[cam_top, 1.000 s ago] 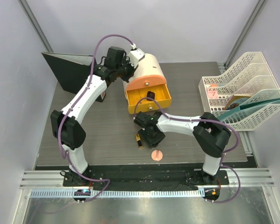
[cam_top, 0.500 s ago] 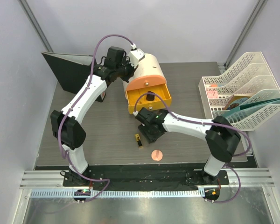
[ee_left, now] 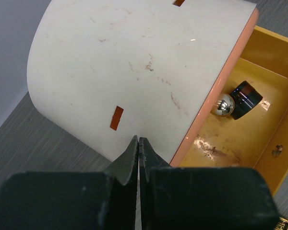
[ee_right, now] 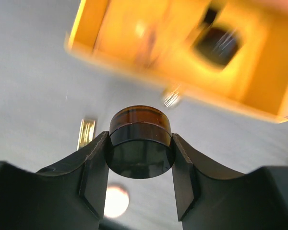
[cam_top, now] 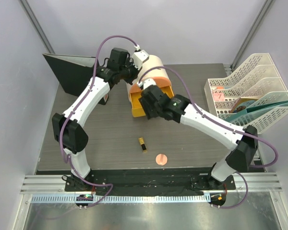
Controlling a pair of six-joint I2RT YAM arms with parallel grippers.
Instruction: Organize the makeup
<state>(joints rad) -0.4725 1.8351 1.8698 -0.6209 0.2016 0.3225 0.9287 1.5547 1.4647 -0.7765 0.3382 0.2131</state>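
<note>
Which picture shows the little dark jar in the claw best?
The right wrist view: the little dark jar sits close up, pinched in the right claw. From above, the claw hides it. The left wrist view shows only another jar in the orange drawer.

Bright even light, soft shadows; right wrist view motion-blurred.

Your dark wood-grain desk [cam_top: 105,139] sits between plain pale-grey walls [cam_top: 192,28], evenly lit. A white slotted file rack [cam_top: 252,91] stands at its right edge, a black panel [cam_top: 69,72] at back left, metal rails [cam_top: 149,184] along the near edge.
</note>
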